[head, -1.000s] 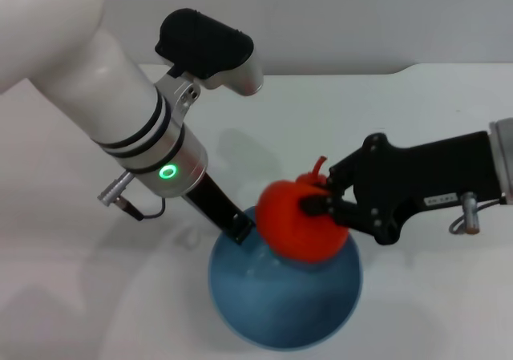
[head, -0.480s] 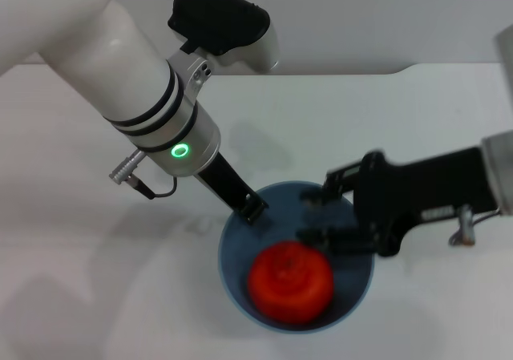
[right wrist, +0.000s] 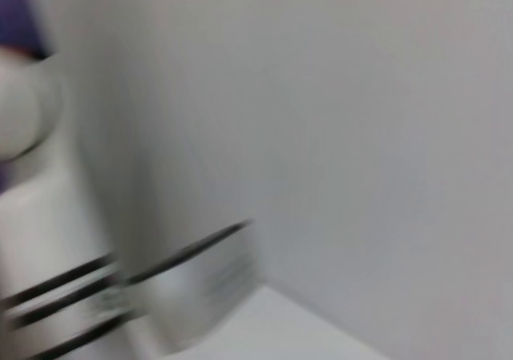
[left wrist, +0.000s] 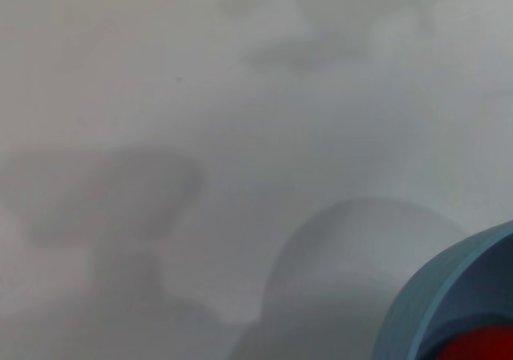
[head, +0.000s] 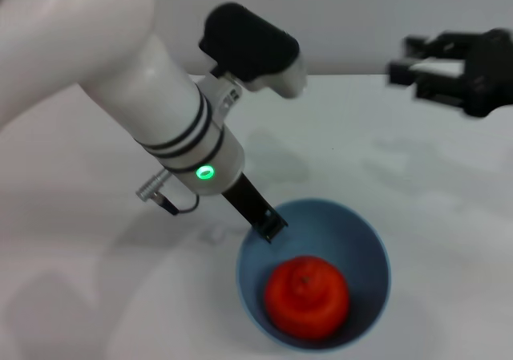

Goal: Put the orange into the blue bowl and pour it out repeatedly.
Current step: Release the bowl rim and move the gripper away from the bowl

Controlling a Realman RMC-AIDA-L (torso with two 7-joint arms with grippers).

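Note:
The orange (head: 307, 296) lies inside the blue bowl (head: 377, 248) at the near middle of the white table. My left gripper (head: 268, 225) is shut on the bowl's far-left rim, with one dark finger reaching over the edge. In the left wrist view only a part of the bowl's rim (left wrist: 449, 296) and a sliver of the orange (left wrist: 481, 348) show in the corner. My right gripper (head: 407, 70) is open and empty, raised at the far right, well away from the bowl.
The white table (head: 385, 159) runs to a pale back wall. My left arm (head: 160, 111) fills the upper left of the head view. The right wrist view shows the wall, my left arm's banded casing (right wrist: 72, 296) and a bit of the table.
My right gripper let the orange drop into the bowl, then pulled back up and to the far right. My left arm has shifted the bowl slightly right.

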